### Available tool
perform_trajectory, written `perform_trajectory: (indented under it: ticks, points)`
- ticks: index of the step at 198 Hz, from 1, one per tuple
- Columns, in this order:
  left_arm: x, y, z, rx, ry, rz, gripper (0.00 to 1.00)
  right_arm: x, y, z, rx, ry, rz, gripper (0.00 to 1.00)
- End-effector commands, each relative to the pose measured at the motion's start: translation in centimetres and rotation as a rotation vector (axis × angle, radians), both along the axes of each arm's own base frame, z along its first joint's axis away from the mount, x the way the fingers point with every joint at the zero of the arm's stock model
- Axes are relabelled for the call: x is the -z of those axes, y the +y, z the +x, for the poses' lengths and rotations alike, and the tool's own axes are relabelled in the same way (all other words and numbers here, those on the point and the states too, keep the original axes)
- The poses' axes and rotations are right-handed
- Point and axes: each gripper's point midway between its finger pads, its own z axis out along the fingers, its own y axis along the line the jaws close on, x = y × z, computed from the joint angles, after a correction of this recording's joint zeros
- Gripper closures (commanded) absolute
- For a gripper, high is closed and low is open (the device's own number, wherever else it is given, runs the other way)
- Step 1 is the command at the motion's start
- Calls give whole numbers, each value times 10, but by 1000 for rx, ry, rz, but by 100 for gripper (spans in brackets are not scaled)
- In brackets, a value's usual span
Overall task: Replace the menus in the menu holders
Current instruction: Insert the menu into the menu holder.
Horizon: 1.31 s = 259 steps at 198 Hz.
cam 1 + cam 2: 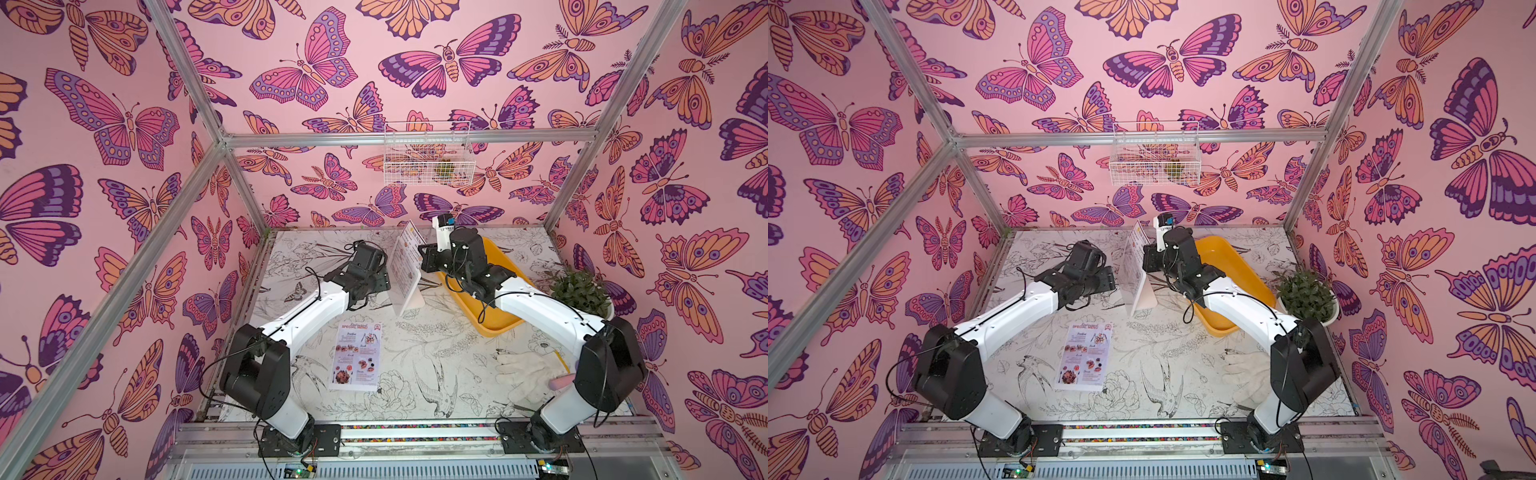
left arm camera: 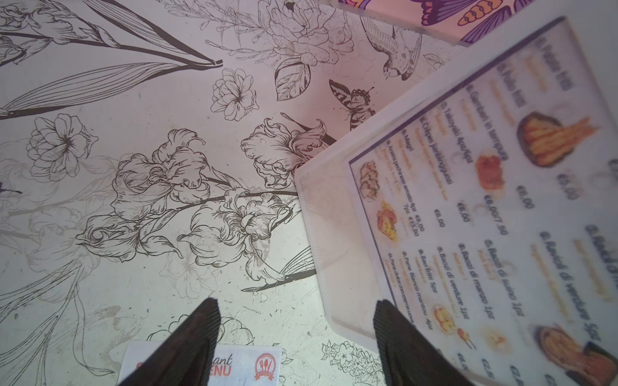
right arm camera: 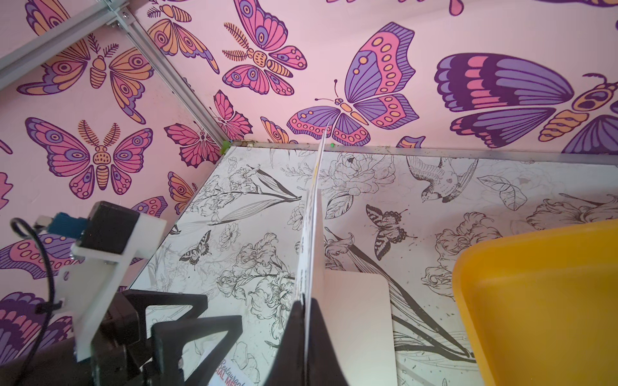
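Observation:
The clear menu holder (image 1: 409, 299) (image 1: 1142, 295) stands upright mid-table in both top views. The "DIM SUM INN" menu (image 1: 409, 239) (image 3: 312, 234) sits in it, its top poking above the holder. My right gripper (image 1: 424, 254) (image 3: 306, 310) is shut on that sheet's edge, seen edge-on in the right wrist view. My left gripper (image 1: 380, 284) (image 2: 297, 320) is open just left of the holder (image 2: 331, 234). Nothing lies between its fingers, and one finger (image 2: 398, 341) overlaps the holder's lower corner. The "SPECIAL MENU" sheet (image 1: 357, 357) (image 2: 247, 364) lies flat on the table nearer the front.
A yellow tray (image 1: 498, 320) (image 3: 535, 300) sits right of the holder, under my right arm. A potted plant (image 1: 582, 291) stands at the right wall. A white glove (image 1: 528, 370) lies at the front right. A wire basket (image 1: 428, 153) hangs on the back wall.

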Motion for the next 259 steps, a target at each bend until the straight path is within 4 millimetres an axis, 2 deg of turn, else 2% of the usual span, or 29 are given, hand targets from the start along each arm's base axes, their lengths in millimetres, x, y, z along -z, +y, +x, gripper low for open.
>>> perform_trajectory:
  ticks: [1,49,64,89,111,182,216,259]
  points:
    - [-4,4,-2,1,1,9,24,5,13,-3,-30,22,5,93]
    - [-2,3,-1,1,4,5,25,25,23,-10,-70,75,-21,90]
    - [-1,3,-2,1,6,4,25,17,17,-9,-46,54,-19,86]
    - [-2,3,-2,1,4,4,25,-1,9,-8,-22,15,-19,72]
    - [-3,3,-2,2,0,3,25,-11,2,-4,-5,0,-10,70]
    - [-4,2,-1,5,-2,2,25,-16,-2,0,18,-10,7,78]
    - [-5,1,0,9,-4,-1,25,-20,-1,0,10,-12,14,89]
    - [-7,0,2,11,-8,1,25,-8,10,-4,-51,28,-8,97]
